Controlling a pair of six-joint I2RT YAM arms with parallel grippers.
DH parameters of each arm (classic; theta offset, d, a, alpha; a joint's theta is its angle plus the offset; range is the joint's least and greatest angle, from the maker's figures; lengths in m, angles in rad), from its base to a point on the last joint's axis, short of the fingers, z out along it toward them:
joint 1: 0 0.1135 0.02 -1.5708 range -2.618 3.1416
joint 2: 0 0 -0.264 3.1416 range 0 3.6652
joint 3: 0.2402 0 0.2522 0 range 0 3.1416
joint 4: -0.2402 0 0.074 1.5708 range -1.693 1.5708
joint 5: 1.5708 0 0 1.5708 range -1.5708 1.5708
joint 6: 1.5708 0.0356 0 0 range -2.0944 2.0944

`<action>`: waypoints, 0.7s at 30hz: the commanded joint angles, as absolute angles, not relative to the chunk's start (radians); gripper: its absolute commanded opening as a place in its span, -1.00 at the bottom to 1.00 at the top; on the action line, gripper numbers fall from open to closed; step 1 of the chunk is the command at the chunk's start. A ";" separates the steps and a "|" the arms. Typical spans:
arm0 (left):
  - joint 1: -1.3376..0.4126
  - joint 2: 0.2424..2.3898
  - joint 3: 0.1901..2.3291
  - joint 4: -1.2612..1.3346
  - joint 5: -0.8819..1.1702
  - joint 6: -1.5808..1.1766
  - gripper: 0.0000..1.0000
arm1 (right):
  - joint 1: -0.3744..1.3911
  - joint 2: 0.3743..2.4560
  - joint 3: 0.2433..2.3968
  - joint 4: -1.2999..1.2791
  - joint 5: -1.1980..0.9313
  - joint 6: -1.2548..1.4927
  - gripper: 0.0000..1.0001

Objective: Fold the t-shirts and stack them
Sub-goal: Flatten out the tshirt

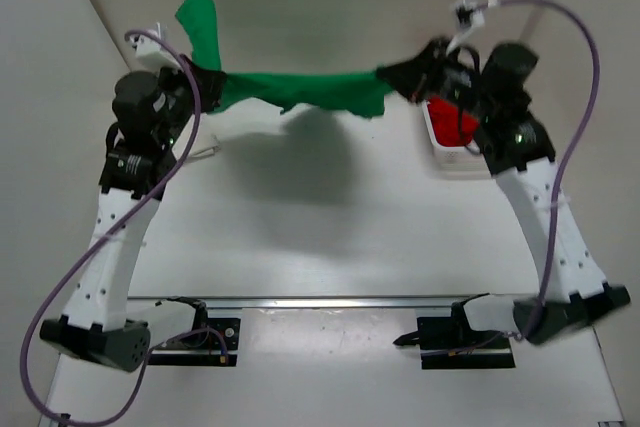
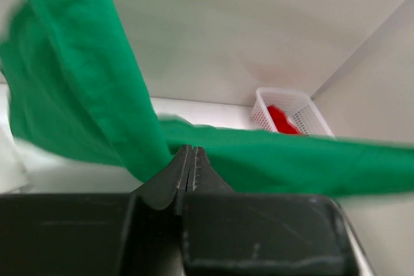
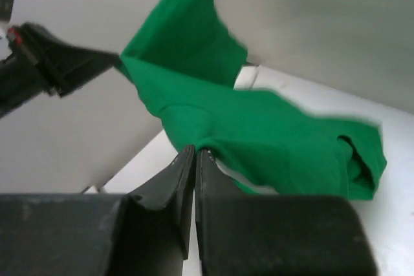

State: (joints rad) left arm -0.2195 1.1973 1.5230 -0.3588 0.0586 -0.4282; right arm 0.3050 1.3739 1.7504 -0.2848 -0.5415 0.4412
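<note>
Green shirt [image 1: 300, 89]: hung in the air over the table [image 1: 330, 237], strung as a twisted band between both arms on the far side. Soft, light and limp: it sags mid-span, one loose end flops up past the left hold, and a bunched end droops by the right. Judged easy to lift, with no shape of its own; thin pinches may slip under a harder pull. Better holds are likely the shoulder seams or hem corners, so it spreads flat rather than ropes. Plain bright green, creased, no print seen. Red shirt [image 1: 452, 119]: crumpled in basket [image 1: 445, 159], under the right arm. Left gripper [image 1: 205, 82]: jaws pressed together, pinching green cloth. Right gripper [image 1: 395, 75]: likewise, nipping a fold.
</note>
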 commanded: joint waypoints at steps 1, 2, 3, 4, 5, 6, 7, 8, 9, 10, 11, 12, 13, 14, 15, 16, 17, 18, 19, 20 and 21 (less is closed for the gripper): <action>-0.276 1.109 1.346 -0.439 -0.032 -0.382 -0.81 | 0.279 1.220 1.330 -0.155 -0.580 0.488 -1.00; -0.329 1.056 1.239 -0.434 -0.078 -0.376 -0.77 | 0.273 1.151 1.249 -0.118 -0.571 0.492 -1.00; -0.397 0.986 1.106 -0.417 -0.157 -0.383 -0.63 | 0.268 1.075 1.077 -0.070 -0.568 0.511 -1.00; -0.457 0.953 1.039 -0.398 -0.231 -0.402 -0.46 | 0.262 1.051 0.937 -0.051 -0.563 0.517 -1.00; -0.474 0.890 0.908 -0.390 -0.268 -0.426 -0.36 | 0.252 1.005 0.829 -0.061 -0.548 0.503 -1.00; -0.463 0.832 0.846 -0.370 -0.265 -0.452 -0.16 | 0.230 0.994 0.777 -0.074 -0.548 0.500 -1.00; -0.416 0.783 0.731 -0.344 -0.227 -0.486 0.18 | 0.206 0.956 0.679 -0.072 -0.567 0.506 -0.99; -0.384 0.766 0.639 -0.333 -0.160 -0.517 0.28 | 0.184 0.930 0.596 -0.068 -0.581 0.512 -1.00; -0.305 0.741 0.602 -0.325 -0.125 -0.523 0.37 | 0.169 0.907 0.559 -0.069 -0.583 0.512 -0.99; -0.245 0.720 0.548 -0.305 -0.059 -0.546 0.36 | 0.152 0.875 0.499 -0.071 -0.568 0.523 -1.00; -0.207 0.704 0.519 -0.289 -0.028 -0.564 0.34 | 0.137 0.849 0.456 -0.077 -0.574 0.520 -0.98; -0.193 0.695 0.503 -0.293 -0.032 -0.575 0.31 | 0.135 0.827 0.434 -0.075 -0.572 0.523 -1.00; -0.184 0.683 0.505 -0.287 -0.032 -0.574 0.21 | 0.133 0.828 0.420 -0.093 -0.554 0.520 -1.00; -0.190 0.684 0.500 -0.290 -0.050 -0.584 0.15 | 0.136 0.818 0.408 -0.100 -0.543 0.529 -1.00; -0.198 0.692 0.500 -0.296 -0.060 -0.584 0.14 | 0.135 0.815 0.388 -0.097 -0.535 0.537 -1.00; -0.204 0.710 0.502 -0.310 -0.054 -0.581 0.11 | 0.132 0.810 0.382 -0.095 -0.528 0.541 -1.00; -0.224 0.730 0.497 -0.327 -0.058 -0.584 0.08 | 0.140 0.813 0.361 -0.086 -0.534 0.558 -1.00; -0.227 0.735 0.486 -0.333 -0.058 -0.586 0.07 | 0.135 0.813 0.357 -0.084 -0.531 0.558 -1.00; -0.221 0.745 0.479 -0.351 -0.069 -0.594 -0.01 | 0.138 0.807 0.341 -0.086 -0.516 0.564 -1.00; -0.210 0.741 0.453 -0.354 -0.080 -0.606 -0.03 | 0.138 0.811 0.338 -0.084 -0.503 0.568 -1.00; -0.204 0.736 0.422 -0.357 -0.077 -0.618 -0.05 | 0.138 0.802 0.330 -0.087 -0.497 0.572 -1.00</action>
